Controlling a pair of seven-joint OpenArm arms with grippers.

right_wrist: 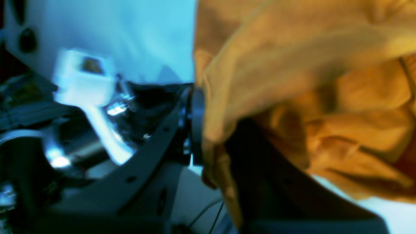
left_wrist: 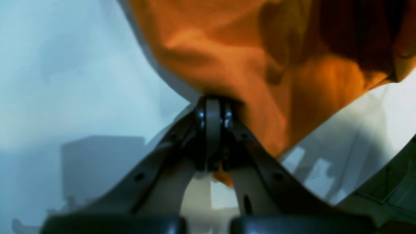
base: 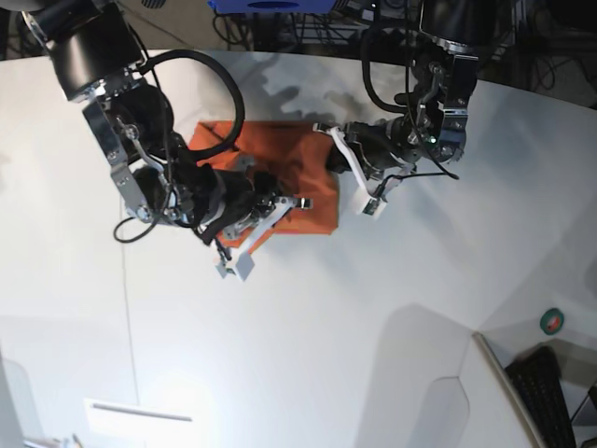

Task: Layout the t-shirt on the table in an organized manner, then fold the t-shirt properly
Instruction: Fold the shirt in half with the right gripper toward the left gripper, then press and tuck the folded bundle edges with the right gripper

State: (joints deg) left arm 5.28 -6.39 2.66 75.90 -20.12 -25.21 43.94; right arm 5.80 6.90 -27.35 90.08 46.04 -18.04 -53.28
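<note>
The bright orange t-shirt (base: 284, 163) lies bunched on the white table (base: 326, 327), past its middle. My left gripper (base: 334, 154) is at the shirt's right edge. In the left wrist view its jaws (left_wrist: 213, 104) are shut on a fold of the t-shirt (left_wrist: 227, 48), which hangs over them. My right gripper (base: 297, 203) is at the shirt's near edge. In the right wrist view it (right_wrist: 198, 130) is shut on the t-shirt (right_wrist: 292, 65), and cloth drapes over one finger. The neck tag and sleeves are hidden.
A thin seam line (base: 126, 308) runs down the table's left part. A white strip (base: 140, 411) lies near the front left. The table edge curves at the front right, by a green round object (base: 553, 322) and a keyboard (base: 550, 392). Cables and equipment stand behind the table.
</note>
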